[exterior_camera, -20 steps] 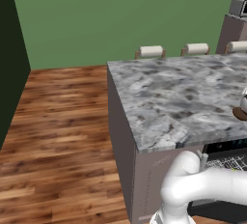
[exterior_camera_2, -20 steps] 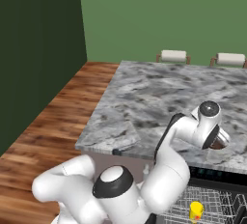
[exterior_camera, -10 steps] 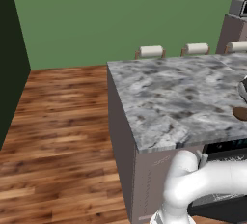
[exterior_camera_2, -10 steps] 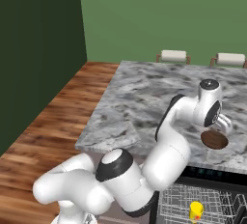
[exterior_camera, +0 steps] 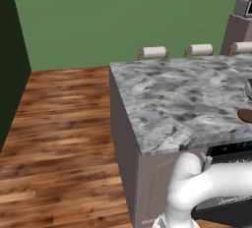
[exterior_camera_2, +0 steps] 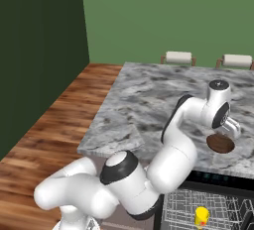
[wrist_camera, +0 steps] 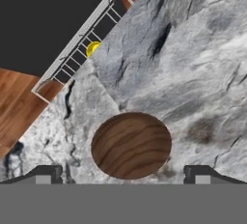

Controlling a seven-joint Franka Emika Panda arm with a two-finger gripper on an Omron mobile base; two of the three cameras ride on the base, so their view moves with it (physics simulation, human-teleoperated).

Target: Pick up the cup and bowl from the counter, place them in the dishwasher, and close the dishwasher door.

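Presently, in the left base view, the grey marbled desk [exterior_camera: 182, 99] is seen spreading from the centre toward three o'clock, and a sliver of the dark brown bowl [exterior_camera: 245, 115] is caught at the three o'clock edge, resting on the stone near its front rim. In the right base view, the tool [exterior_camera_2: 231, 128] is held just above the bowl [exterior_camera_2: 220, 144], which lies on the desk [exterior_camera_2: 144, 100] at about four o'clock of the frame; the yellow cup [exterior_camera_2: 201, 217] is already standing in the light wire rack [exterior_camera_2: 218, 214] of the dishwasher [exterior_camera_2: 198, 209] at five o'clock. In the hand view, the bowl [wrist_camera: 131, 144] is framed at six o'clock between the two dark fingertips [wrist_camera: 47, 173], which are spread wide apart and clamped on nothing, while the cup [wrist_camera: 92, 49] is glimpsed in the rack at eleven o'clock. A risk is judged here: the bowl is shallow and wide, so a descent centred on it could leave the rim ungripped, and a poorly seated pinch on one edge could let it tip or slide off the stone toward the open dishwasher below.
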